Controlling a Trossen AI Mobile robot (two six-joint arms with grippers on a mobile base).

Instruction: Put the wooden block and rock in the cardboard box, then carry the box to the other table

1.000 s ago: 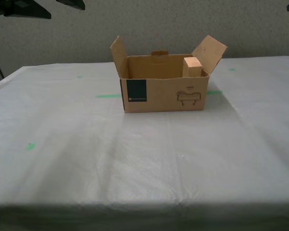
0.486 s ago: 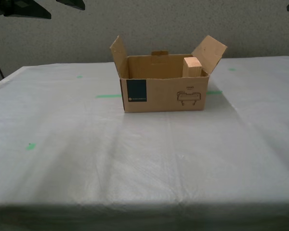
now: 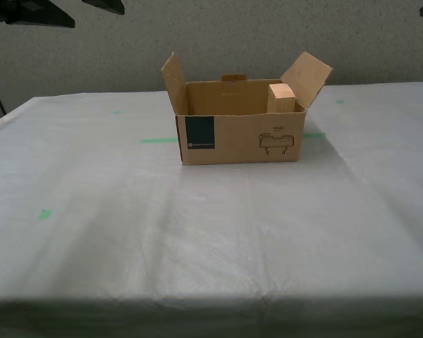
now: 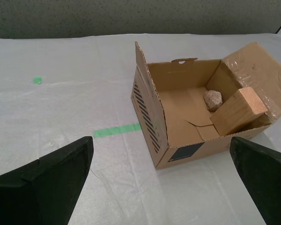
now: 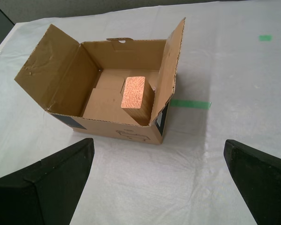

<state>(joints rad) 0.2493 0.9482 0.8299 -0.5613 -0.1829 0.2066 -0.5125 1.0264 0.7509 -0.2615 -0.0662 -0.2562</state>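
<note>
With my first gripper (image 5: 158,180) and my second gripper (image 4: 161,180) both spread wide and empty above the white-sheeted table (image 3: 211,232), we judge the best finish is backing off without brushing the cardboard box (image 3: 240,137), which stands farther off holding the wooden block (image 5: 136,97) and the rock (image 4: 213,100).

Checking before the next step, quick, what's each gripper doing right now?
My first gripper: open, holding nothing.
My second gripper: open, holding nothing.
</note>
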